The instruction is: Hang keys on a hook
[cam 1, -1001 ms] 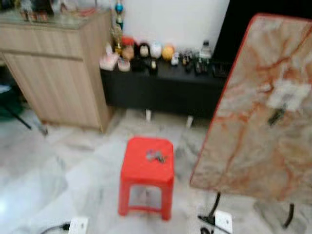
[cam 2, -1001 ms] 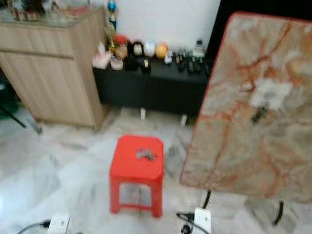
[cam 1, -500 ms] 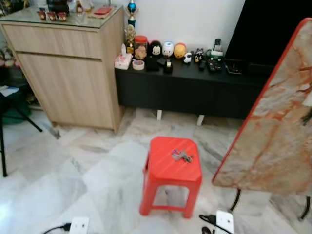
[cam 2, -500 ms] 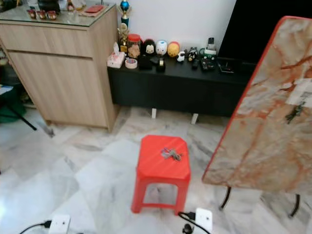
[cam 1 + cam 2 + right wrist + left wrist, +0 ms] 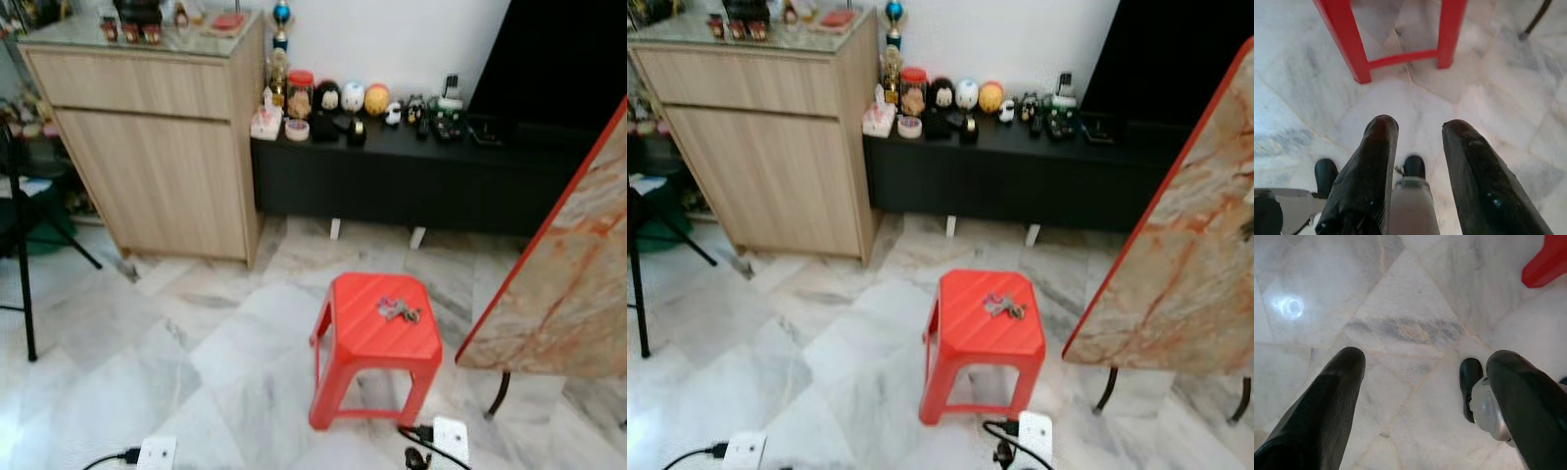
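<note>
Keys [image 5: 398, 310] on red stool [image 5: 375, 341] beside tilted marble tabletop [image 5: 1185, 264]; both tools [image 5: 1425, 396] [image 5: 1418, 166] released.

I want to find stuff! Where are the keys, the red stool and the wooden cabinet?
keys [image 5: 398, 310], left eye view, middle of the bunch on the seat.
stool [image 5: 364, 333], left eye view, bare part of the red seat.
cabinet [image 5: 774, 176], right eye view, its lower front door.

White marble floor [image 5: 196, 362]. Wood cabinet [image 5: 162, 147] far left, low black console [image 5: 411, 181] with small ornaments [image 5: 343, 98] against white wall [image 5: 392, 39]. Red stool [image 5: 372, 343] centre. Tilted marble tabletop [image 5: 578, 284] right. Power strips [image 5: 157, 452] near.
</note>
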Tool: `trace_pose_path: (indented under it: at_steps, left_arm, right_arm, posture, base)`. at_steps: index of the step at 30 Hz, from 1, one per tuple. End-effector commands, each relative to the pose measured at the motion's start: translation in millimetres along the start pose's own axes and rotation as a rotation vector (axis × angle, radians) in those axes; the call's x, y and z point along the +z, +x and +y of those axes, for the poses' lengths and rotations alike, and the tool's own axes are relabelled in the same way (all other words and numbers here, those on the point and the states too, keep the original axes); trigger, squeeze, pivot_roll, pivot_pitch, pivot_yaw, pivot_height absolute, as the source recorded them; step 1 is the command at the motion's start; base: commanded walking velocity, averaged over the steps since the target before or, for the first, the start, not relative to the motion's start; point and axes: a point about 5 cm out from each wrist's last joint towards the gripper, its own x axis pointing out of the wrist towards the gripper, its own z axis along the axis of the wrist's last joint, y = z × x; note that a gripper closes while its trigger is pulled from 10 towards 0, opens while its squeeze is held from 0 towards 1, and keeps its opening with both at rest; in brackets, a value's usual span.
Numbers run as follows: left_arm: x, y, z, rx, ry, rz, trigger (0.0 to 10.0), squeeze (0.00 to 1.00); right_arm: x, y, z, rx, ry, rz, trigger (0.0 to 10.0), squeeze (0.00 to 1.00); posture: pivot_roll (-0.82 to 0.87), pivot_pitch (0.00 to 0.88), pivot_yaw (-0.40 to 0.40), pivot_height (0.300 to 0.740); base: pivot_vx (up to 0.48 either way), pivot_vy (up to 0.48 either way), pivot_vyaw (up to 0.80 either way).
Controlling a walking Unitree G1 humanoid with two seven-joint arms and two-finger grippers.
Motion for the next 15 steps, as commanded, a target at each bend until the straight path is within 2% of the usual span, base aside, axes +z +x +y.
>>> trace_pose_path:
  at_steps: [1,4,15]
  left_arm:
    - [-1.9,-0.1,-4.6,-0.021,-0.001,0.013,10.0,0.00]
    - [-3.0,-0.5,-5.7,-0.032,-0.004,0.016,10.0,0.00]
    - [-1.6,0.0,-9.0,-0.044,-0.018,0.013,10.0,0.00]
  right_arm:
    - [0.3,-0.2,-4.3,-0.016,-0.001,-0.003,10.0,0.00]
    - [0.0,-0.3,-3.5,-0.014,-0.004,-0.004,10.0,0.00]
    - [3.4,0.4,-1.5,-0.009,-0.015,-0.013,10.0,0.00]
  posture:
    - [0.07,0.000,-0.060,0.740]
    - [0.07,0.000,-0.061,0.740]
    - [0.07,0.013,-0.066,0.740]
  base:
    - [0.000,0.000,0.00]
    - [0.000,0.000,0.00]
    - [0.265,0.000,0.00]
